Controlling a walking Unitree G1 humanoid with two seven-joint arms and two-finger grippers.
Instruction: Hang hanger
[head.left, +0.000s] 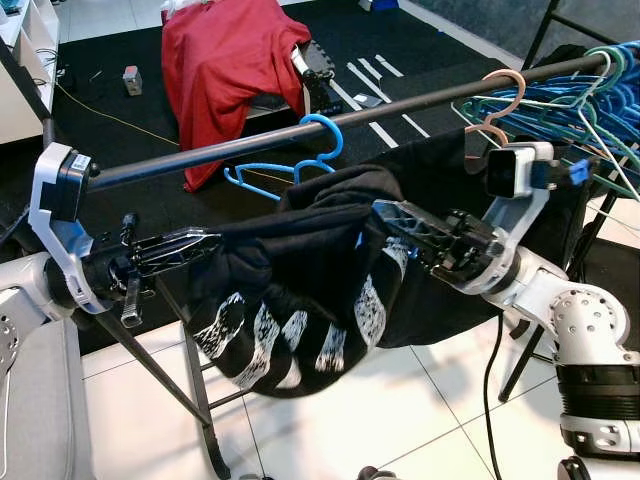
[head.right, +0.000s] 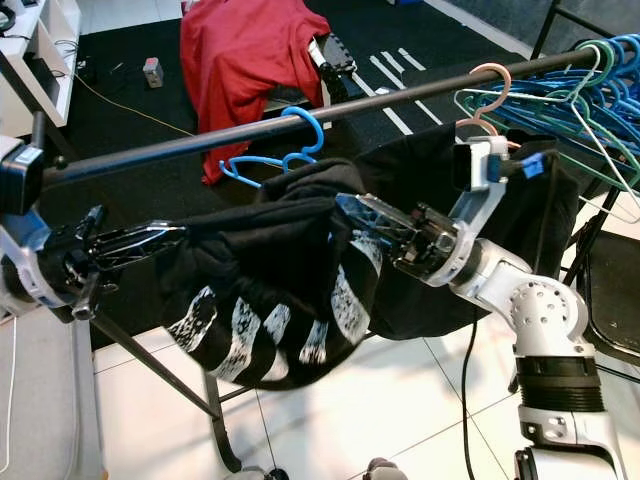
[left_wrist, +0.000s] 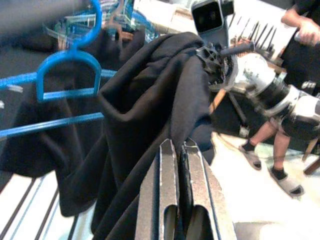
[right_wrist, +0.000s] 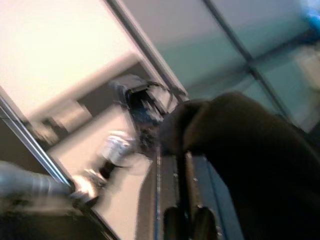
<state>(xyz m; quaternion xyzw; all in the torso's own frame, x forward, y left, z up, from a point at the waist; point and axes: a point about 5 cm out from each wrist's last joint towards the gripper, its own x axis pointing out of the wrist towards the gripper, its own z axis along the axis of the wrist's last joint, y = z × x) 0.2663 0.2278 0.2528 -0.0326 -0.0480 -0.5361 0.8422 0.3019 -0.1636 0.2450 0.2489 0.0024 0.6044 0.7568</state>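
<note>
**A:** What did your head cameras show?

**B:** Your left gripper (head.left: 205, 240) and right gripper (head.left: 385, 215) each pinched an edge of a black shirt (head.left: 300, 290) with white print, stretched between them just below a dark rail (head.left: 250, 145). A blue hanger (head.left: 300, 150) was hooked on that rail, just behind the shirt's upper edge. A bunch of blue and green hangers (head.left: 590, 90), with a pink one (head.left: 495, 105) in front, hung at the rail's right end. A red cloth (head.left: 230, 60) was draped over a seat on the dark carpet beyond.

**A:** And your left wrist camera?

**B:** You saw the two fingers (left_wrist: 170, 195) pressed together, black cloth (left_wrist: 155, 115) caught at their tips. The blue hanger (left_wrist: 65, 75) hung beside the cloth, and the right arm (left_wrist: 260, 85) reached in from the far side. A person's sandalled feet (left_wrist: 270, 165) stood on the tile behind it.

**A:** And your right wrist camera?

**B:** It was blurred. The fingers (right_wrist: 172, 185) stood close together, with dark cloth (right_wrist: 240, 150) bunched over their tips.
</note>
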